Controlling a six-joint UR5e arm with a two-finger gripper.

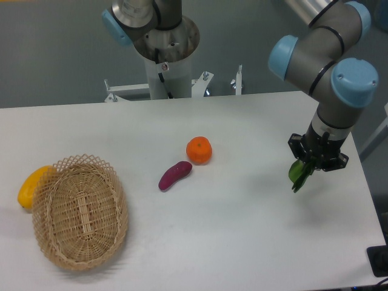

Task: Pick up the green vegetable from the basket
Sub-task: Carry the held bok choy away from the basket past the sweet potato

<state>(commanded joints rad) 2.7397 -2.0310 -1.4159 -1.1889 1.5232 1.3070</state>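
Observation:
The green vegetable (298, 174), a small bok choy, hangs from my gripper (310, 165) at the right side of the table, held clear above the surface. The gripper is shut on it, and only its green leaves show below the fingers. The basket (80, 212), an oval tan wicker one with a looped rim, lies at the front left and holds nothing. It is far to the left of the gripper.
A purple sweet potato (174, 175) and an orange fruit (199, 150) lie near the table's middle. A yellow pepper-like vegetable (31, 185) rests against the basket's left rim. The arm's base column (167, 54) stands at the back edge.

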